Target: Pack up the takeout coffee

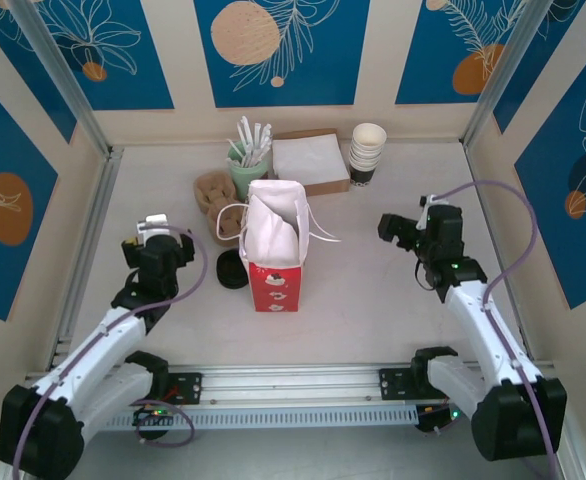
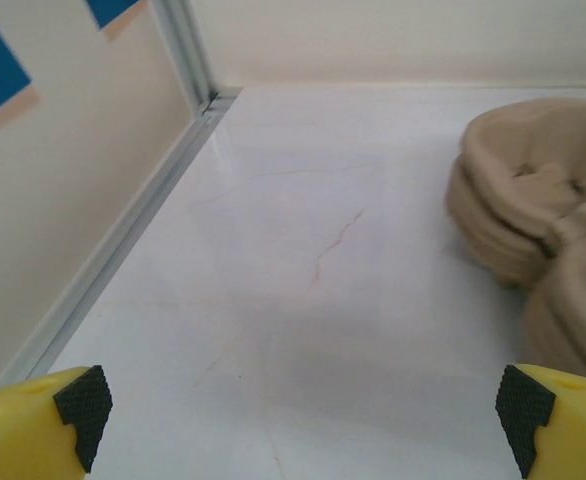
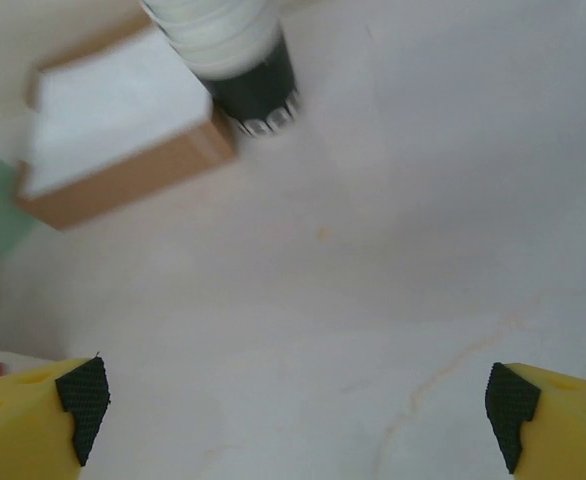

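The red paper bag [image 1: 273, 285] stands upright at the middle of the counter [image 1: 373, 290], its mouth open and showing crumpled white paper. What lies under that paper is hidden, so I cannot tell where the takeout coffee is. A black disc [image 1: 233, 270] lies flat at the bag's 9 o'clock, just beside its base. Tan pulp cup carriers [image 1: 213, 200] sit at its 10 o'clock, and a pale mint cup [image 1: 245, 178] with white sticks [image 1: 253, 135] stands at 12 o'clock, close behind it. A brown box with a white top [image 1: 310, 162] lies at 1 o'clock, and a stack of white cups [image 1: 367, 152] stands just past the box's near right corner. The left arm [image 1: 103, 345] reaches up at the bag's 9 o'clock. Its left jaws are spread wide with nothing between the black pads [image 2: 83, 410], over bare counter with the carriers at 2 o'clock in the wrist view. The right arm [image 1: 478, 320] stands at the bag's 3 o'clock, well apart from it. Its right jaws are also wide apart and hold nothing, the pads [image 3: 83, 405] above bare counter.
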`<state>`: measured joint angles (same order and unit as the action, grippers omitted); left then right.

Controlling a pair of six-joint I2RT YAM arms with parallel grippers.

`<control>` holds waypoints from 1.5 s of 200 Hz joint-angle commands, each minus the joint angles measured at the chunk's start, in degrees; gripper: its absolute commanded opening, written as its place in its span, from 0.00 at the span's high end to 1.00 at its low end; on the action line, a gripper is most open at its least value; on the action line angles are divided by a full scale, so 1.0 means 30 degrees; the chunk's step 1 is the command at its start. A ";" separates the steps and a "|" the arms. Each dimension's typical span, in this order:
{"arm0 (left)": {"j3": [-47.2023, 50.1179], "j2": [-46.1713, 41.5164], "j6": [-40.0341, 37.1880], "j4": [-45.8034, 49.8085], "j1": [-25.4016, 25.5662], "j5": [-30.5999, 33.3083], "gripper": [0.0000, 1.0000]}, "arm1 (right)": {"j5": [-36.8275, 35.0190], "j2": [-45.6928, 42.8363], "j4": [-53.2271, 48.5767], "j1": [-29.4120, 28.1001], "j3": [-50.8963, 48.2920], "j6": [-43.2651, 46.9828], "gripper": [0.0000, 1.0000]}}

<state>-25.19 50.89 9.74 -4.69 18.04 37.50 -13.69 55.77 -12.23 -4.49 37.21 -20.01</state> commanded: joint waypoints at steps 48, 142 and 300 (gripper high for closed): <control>0.1688 0.4756 -0.1197 -0.8384 -0.2923 -0.2913 0.00 | -0.1408 0.3251 1.2765 0.1667 -0.4933 0.3063 0.01; 0.3256 0.8938 -0.3429 -1.5860 -0.3517 -0.6368 0.00 | 0.2483 0.9578 2.2270 0.1670 -0.6390 0.4326 0.01; 0.1325 1.2421 -0.3744 -1.5549 -0.3755 -0.7712 0.00 | 0.2997 1.0557 1.9750 0.1505 -0.4553 0.4732 0.01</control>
<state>-20.43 88.27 -1.50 -51.48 7.68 15.59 -5.32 87.22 46.65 -0.30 22.44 -6.76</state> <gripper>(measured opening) 0.998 0.991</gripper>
